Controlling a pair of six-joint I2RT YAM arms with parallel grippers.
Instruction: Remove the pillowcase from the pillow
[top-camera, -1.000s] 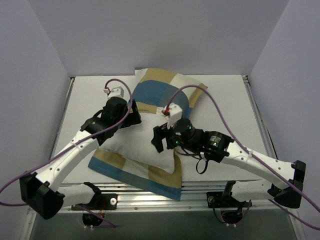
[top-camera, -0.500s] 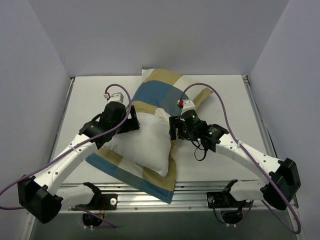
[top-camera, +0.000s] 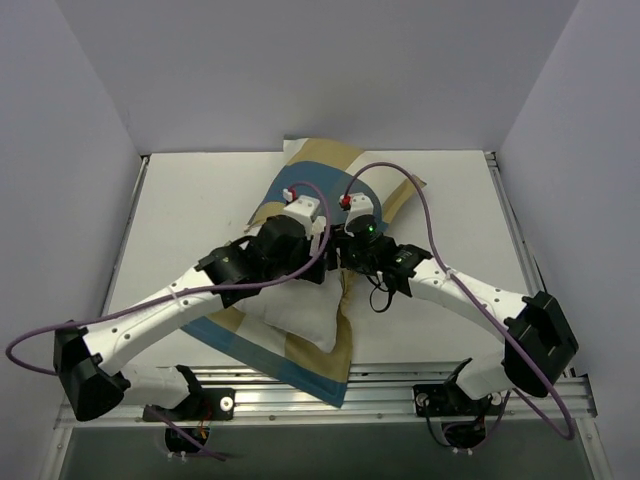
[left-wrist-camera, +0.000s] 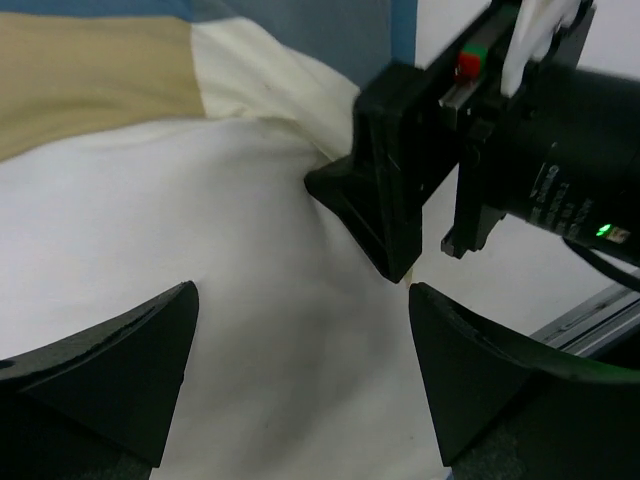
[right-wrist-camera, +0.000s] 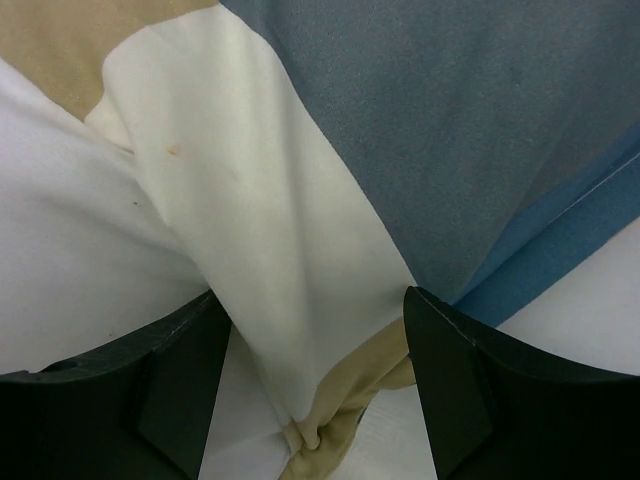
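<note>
White pillow (left-wrist-camera: 170, 240) lies under our left pincer (left-wrist-camera: 300, 300), spread wide; our right pincer (right-wrist-camera: 312, 300) straddles a pillowcase (right-wrist-camera: 450, 120) fold, jaws apart.

Across the middle and lower frame, plump white pillow (left-wrist-camera: 220, 220). At upper left, pillowcase (left-wrist-camera: 90, 80) in a tan block, with blue along the top edge and grey-blue at top centre, creased where meeting the pillow. Low in the frame, left claw (left-wrist-camera: 300, 295), dark fingers (left-wrist-camera: 120, 370) spread wide at lower left and lower right, above the pillow. Right of centre, right claw (left-wrist-camera: 410, 245), black, one fingertip down at the crease by the pillow's edge. Behind, white counter (left-wrist-camera: 520, 290); at lower right, metal rail (left-wrist-camera: 590, 310).
</note>
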